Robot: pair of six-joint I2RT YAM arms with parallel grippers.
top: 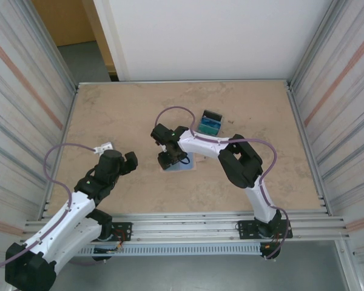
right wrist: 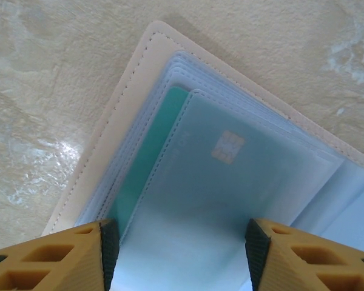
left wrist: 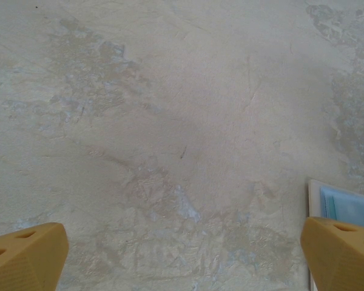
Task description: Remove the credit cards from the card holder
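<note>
Card holder (right wrist: 106,139) lies open, centre of top view, directly under right gripper (right wrist: 177,242). Jaws half spread, straddling sleeved credit cards (right wrist: 218,182); contact unclear. Left gripper (left wrist: 182,257) spread wide, farther off.

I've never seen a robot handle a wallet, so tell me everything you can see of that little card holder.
The card holder lies open and flat on the table, a beige leather-looking cover with stitched edges and a rounded corner. Inside fan several clear bluish plastic sleeves; the top one holds a pale card with a chip, a teal card beneath. The right gripper straddles that sleeve; contact is unclear.
</note>
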